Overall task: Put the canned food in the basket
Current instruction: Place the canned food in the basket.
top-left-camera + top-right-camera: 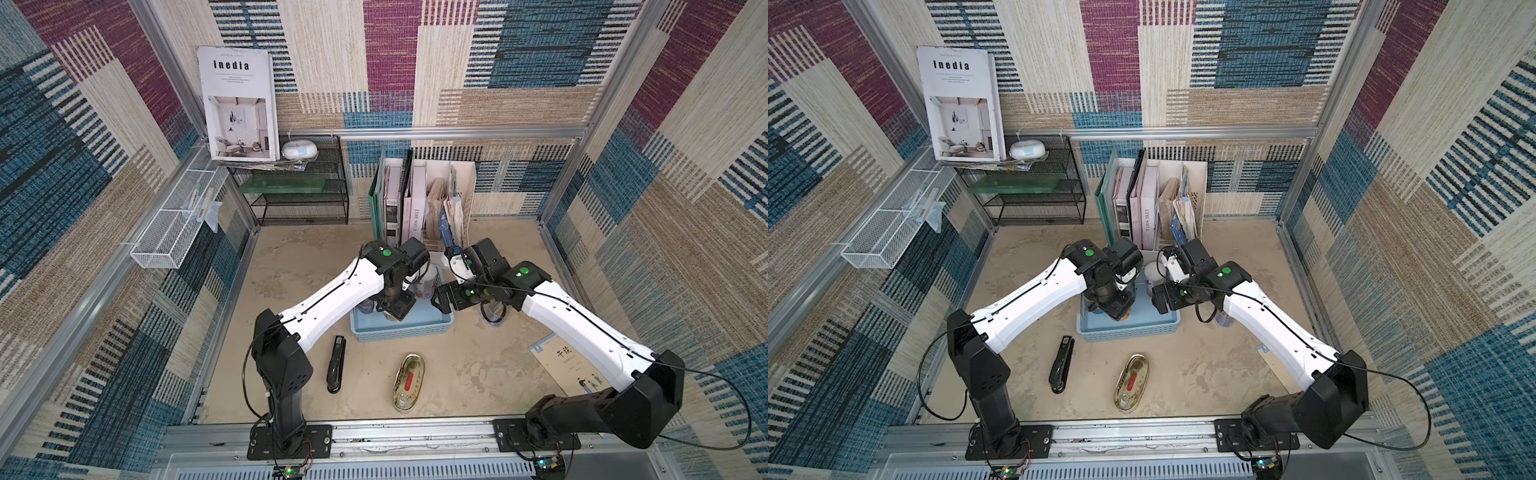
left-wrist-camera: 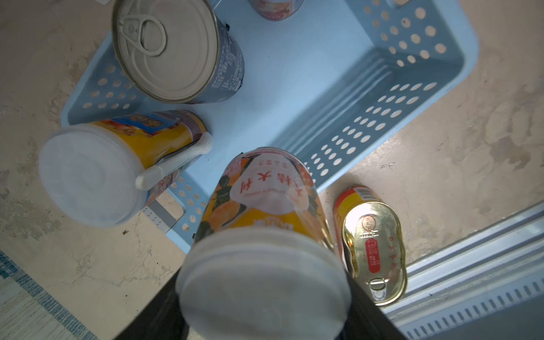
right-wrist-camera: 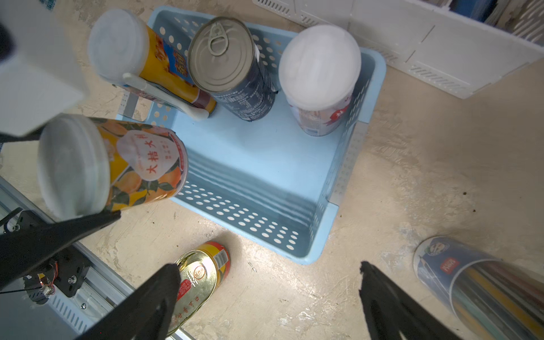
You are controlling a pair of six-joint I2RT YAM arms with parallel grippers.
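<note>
Left end effector (image 2: 262, 290) clamped on orange-label jar (image 2: 265, 191), black fingers (image 2: 365, 306) either side just under its white lid, jar hanging base-down. Jar base is over the near left corner of the light blue basket (image 3: 250, 212), inside the rim line; can't tell if the base touches the basket floor. Right end effector (image 3: 269, 266) released, fingers spread wide with nothing between them, hovering over bare counter (image 1: 478, 374) just beside the basket's right end. Three cans already stand upright in the basket along its far side: yellow-label can (image 3: 164, 59) with white lid and a white plastic spoon strapped to its side at the left end, pull-tab can (image 3: 223, 56) with dark label just beside it, and white-lidded can (image 3: 321, 64) with red-and-white label in the far right corner, apart from the other two. Rest of the basket floor is bare. Gold oval tin (image 1: 409, 382) with red label lies flat on the counter, outside the basket, between the basket's near wall and the front rail, touching neither; in the right wrist view one right finger partly covers it. Black stapler (image 1: 336, 365) lies on the counter left of the tin, near the left arm's base link. Clear tube (image 3: 471, 279) with blue label sits on the counter right of the basket, beside the right arm. In both top views the left arm's wrist hides most of the held jar.
</note>
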